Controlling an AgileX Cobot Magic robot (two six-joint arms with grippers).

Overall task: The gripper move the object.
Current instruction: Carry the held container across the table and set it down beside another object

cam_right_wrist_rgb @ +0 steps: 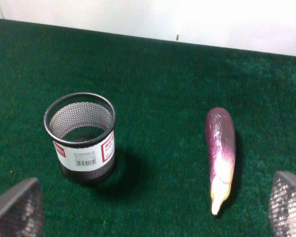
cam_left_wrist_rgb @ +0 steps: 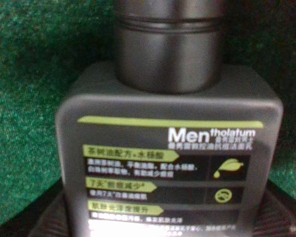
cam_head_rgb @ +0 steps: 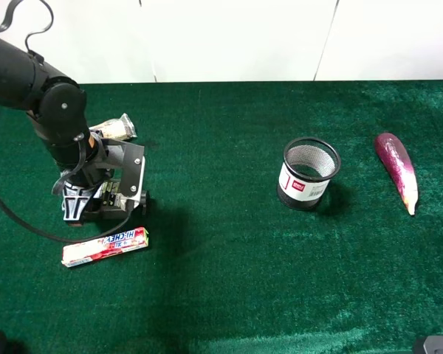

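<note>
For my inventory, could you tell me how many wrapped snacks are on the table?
2: a red-and-white snack in front of the left arm, another snack behind it; the arm may hide more.

My high camera looks down over the whole worktop (cam_head_rgb: 229,295). My right wrist view shares its mesh cup (cam_head_rgb: 311,174), from nearer. My left wrist view is filled by a grey bottle (cam_left_wrist_rgb: 170,163), close up.
</note>
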